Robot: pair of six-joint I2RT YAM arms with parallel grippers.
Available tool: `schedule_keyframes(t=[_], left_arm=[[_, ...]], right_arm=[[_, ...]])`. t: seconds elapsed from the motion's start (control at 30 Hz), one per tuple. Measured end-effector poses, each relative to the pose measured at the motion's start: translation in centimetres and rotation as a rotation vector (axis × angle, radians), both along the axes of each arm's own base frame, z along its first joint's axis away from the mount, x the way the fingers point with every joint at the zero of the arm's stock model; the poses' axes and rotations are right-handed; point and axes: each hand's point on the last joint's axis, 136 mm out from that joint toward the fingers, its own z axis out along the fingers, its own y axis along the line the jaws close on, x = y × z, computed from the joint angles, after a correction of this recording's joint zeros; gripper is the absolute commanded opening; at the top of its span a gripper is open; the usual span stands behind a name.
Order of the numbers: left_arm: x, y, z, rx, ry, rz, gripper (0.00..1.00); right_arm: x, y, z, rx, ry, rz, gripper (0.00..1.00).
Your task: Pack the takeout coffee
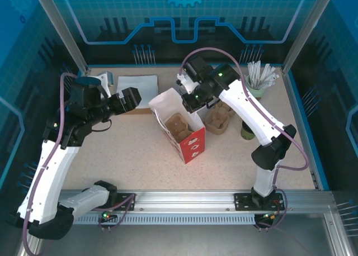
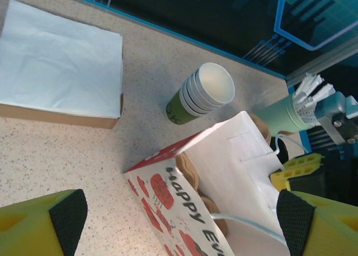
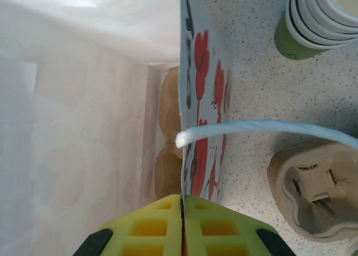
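The right pincer (image 3: 183, 225) is clamped tight on the top edge of the paper bag (image 1: 189, 138). Its two pads meet on the printed wall, just beside the pale handle cord (image 3: 263, 127). The left pincer (image 1: 131, 98) holds nothing. Its jaws stand wide apart near the bag's far-left corner, beside the box of napkins (image 2: 56, 60).

The grip is on one thin wall only, so a hard pull would likely tear the paper or tip the bag over. The pulp carrier (image 1: 180, 126) seated inside could slide with it. The loose cord might also catch on a finger as the mouth is drawn wider.

The takeout coffee (image 1: 246, 133) stands on the bench (image 1: 128, 150) to the right, well apart from the bag's mouth. It is just beside the right forearm and half hidden by it in the top view. I cannot tell whether it has a lid. While the right arm is holding the bag, a sweep of that forearm could knock the cup over. The free left pincer would have to reach across the bag to get it.

A second pulp carrier (image 3: 313, 189) lies between the bag and the coffee, in the way of any straight slide across. A stack of empty green cups (image 2: 204, 94) stands behind the bag, near the held wall. The pale-green pot of sticks (image 1: 258, 87) crowds the far right corner.
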Motion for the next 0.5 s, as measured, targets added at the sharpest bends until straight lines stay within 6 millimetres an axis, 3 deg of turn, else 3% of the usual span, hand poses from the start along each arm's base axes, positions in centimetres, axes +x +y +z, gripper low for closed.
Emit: schedule_keyframes(t=[0.13, 0.5], left_arm=[[0.7, -1.7, -0.6, 0.027, 0.015, -0.116, 0.89], [5.1, -4.2, -5.5, 0.189, 0.121, -0.315, 0.9]], right_arm=[[-0.6, 0.4, 0.0, -0.004, -0.005, 0.048, 0.11], [-0.9, 0.7, 0.1, -0.005, -0.013, 0.102, 0.14]])
